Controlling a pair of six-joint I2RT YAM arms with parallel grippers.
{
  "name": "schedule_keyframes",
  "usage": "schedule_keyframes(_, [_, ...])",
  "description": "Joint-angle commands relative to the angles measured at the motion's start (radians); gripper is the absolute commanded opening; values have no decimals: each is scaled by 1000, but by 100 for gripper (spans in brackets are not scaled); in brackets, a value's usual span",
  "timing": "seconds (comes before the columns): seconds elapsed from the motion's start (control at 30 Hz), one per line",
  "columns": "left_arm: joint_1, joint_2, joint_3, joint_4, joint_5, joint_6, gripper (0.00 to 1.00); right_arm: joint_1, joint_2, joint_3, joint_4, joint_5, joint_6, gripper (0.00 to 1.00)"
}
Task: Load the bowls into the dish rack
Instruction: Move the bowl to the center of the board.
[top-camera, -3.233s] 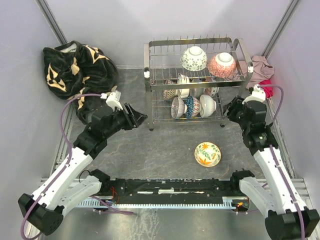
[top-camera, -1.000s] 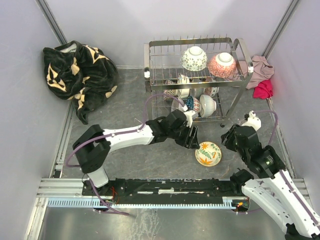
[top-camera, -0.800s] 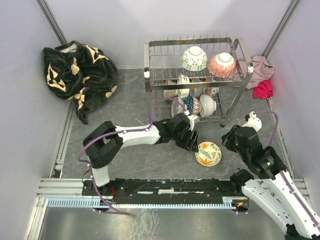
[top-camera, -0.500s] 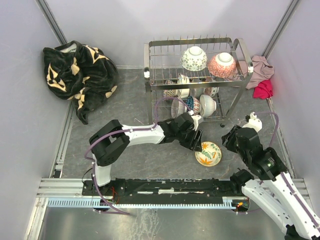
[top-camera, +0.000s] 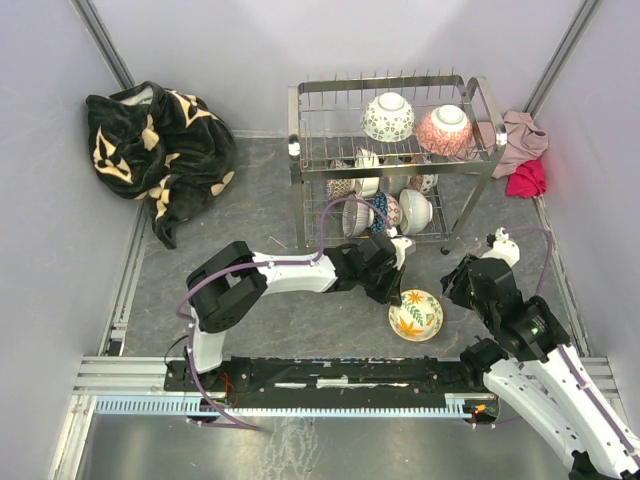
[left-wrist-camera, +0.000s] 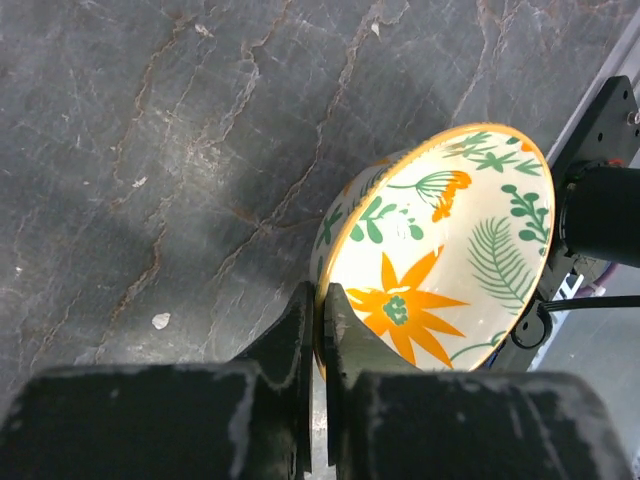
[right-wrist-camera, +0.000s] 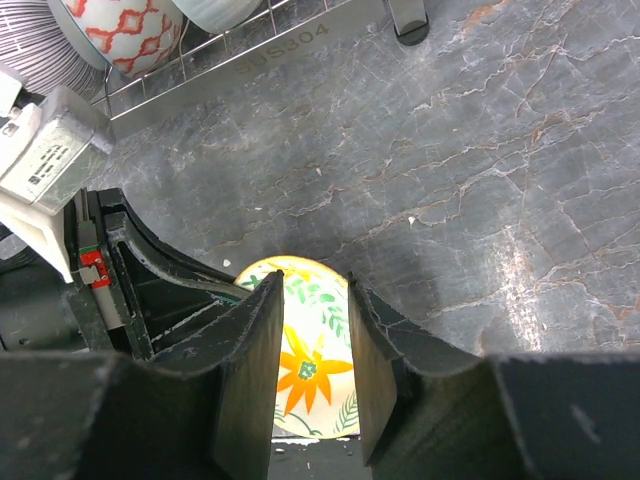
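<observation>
A cream bowl with orange flowers and green leaves sits tilted on the grey table in front of the dish rack. My left gripper is shut on its back-left rim. In the left wrist view the fingers pinch the gold-edged rim of the bowl, one finger inside and one outside. My right gripper hovers open just right of the bowl, which shows between its fingers without touching them. The rack holds two bowls on its top tier and several more below.
A black and tan blanket lies at the back left. Pink and red cloths sit to the right of the rack. A rack foot and lower shelf wires show at the top of the right wrist view.
My left gripper reached the flowered bowl and closed on its rim. The bowl has tipped up and shifted slightly towards the near edge. The right arm has moved down towards the bowl.
</observation>
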Motion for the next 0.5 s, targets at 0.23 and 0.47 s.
schedule_keyframes(0.23, [-2,-271,-165,-106,-295,21,3,3,-4,-27,73,-46,-2,40])
schedule_keyframes(0.47, [48,-472,-309,-215,-488,-53,4,3,37,-46,137,-106,3,40])
